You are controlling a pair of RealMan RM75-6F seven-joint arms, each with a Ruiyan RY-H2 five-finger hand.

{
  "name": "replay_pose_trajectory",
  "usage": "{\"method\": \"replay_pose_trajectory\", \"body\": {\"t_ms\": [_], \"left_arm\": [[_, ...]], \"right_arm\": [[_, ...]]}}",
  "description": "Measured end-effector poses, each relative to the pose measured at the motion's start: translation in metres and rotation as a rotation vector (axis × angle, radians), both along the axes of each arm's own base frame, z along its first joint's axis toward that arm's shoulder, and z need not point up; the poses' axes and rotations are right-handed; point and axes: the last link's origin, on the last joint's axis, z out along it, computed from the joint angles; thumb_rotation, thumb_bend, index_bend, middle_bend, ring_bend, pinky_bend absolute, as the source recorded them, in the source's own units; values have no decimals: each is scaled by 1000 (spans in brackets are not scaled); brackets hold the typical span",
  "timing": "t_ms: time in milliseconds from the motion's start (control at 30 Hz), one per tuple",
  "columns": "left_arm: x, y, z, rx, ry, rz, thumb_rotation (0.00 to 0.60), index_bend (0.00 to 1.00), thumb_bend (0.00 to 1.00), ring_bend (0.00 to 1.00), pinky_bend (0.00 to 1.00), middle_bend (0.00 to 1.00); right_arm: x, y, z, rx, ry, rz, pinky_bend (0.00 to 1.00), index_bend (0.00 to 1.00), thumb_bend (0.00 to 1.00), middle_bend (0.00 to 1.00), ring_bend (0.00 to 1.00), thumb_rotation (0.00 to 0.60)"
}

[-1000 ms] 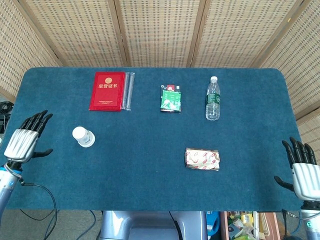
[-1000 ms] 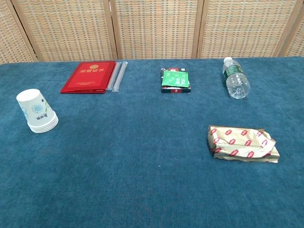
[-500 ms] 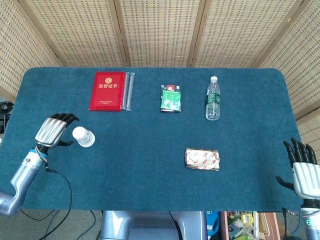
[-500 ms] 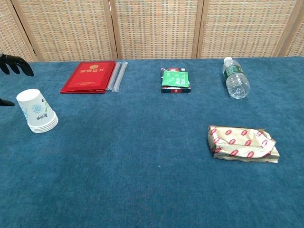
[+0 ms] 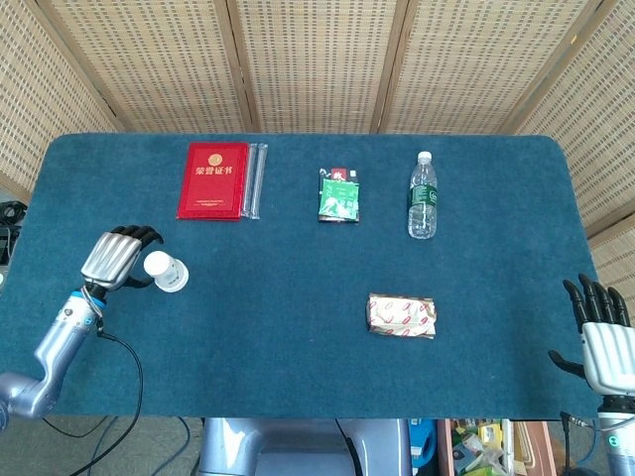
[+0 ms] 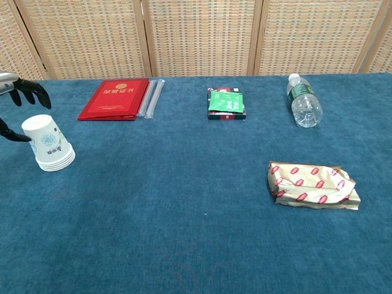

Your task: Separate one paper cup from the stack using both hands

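1. I see the stack of paper cups (image 5: 166,271) (image 6: 48,144) standing upside down on the blue table (image 5: 298,327), out at about nine o'clock from the table's middle, near the left edge.
2. The cups are white with a small blue-green print on the side; several nested rims show as stacked ridges at the bottom, and the closed base faces up, leaning slightly.
3. My left hand (image 5: 116,257) (image 6: 23,92) is just beside the stack at its nine o'clock, fingers curved around it with the thumb low; I cannot tell whether they touch it.
4. My right hand (image 5: 600,337) hangs off the table's right edge at about four o'clock, fingers spread and holding nothing.
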Motion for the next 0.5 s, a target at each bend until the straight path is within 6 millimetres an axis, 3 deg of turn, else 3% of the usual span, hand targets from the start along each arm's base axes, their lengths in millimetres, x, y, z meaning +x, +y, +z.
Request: {"method": "replay_pose_trajectory", "body": {"t_ms": [500], "left_arm": [[1,6,-8,-7,5,22,600,532,50,441,445,493]], "right_arm": [[-2,-2,-1,5,-1,-8,0,0,0,0,0,600]]}}
